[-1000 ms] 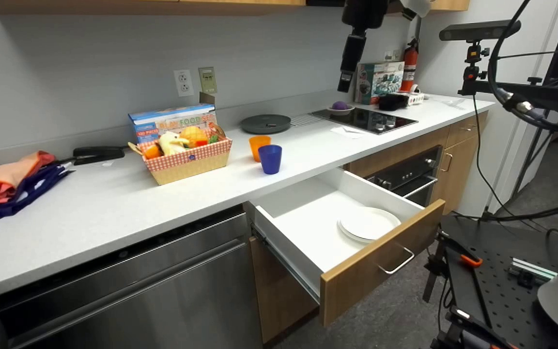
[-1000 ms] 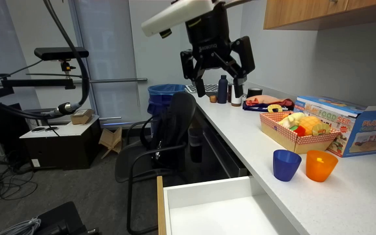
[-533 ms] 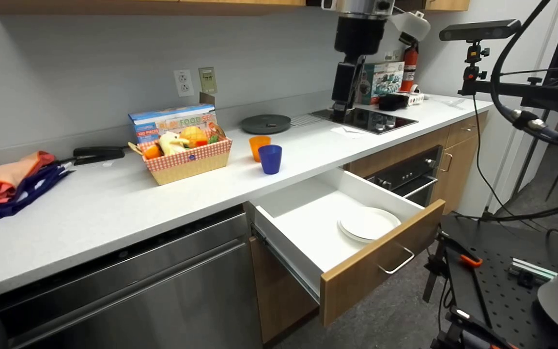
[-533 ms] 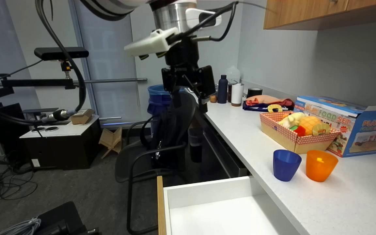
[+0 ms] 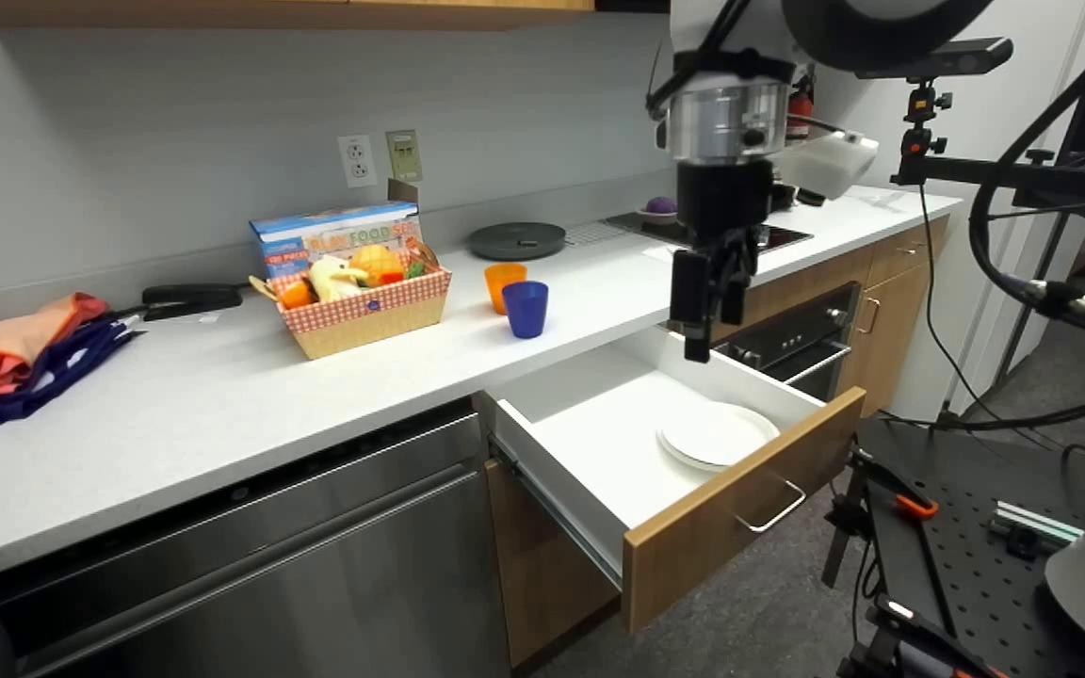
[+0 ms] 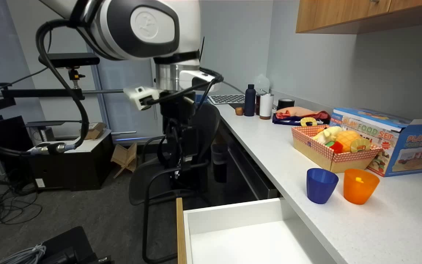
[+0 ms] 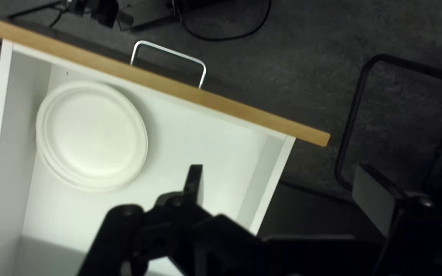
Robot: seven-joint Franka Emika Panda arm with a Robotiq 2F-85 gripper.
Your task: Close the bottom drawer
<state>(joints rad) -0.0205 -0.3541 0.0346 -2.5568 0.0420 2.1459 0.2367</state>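
My spread jaws hung higher than the top drawer (image 5: pixel 712 537).
It stood out from under the tabletop (image 5: pixel 382 377); best, I judged, was to push its front (image 7: pixel 155 80) squarely from outside.

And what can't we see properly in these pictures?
Plates, in the wrist view: top one covers the rest; can't count them.
Fire extinguisher, in an exterior view: bottom hidden by the arm's white piece.
Open drawer, in an exterior view: cut off by the bottom edge.
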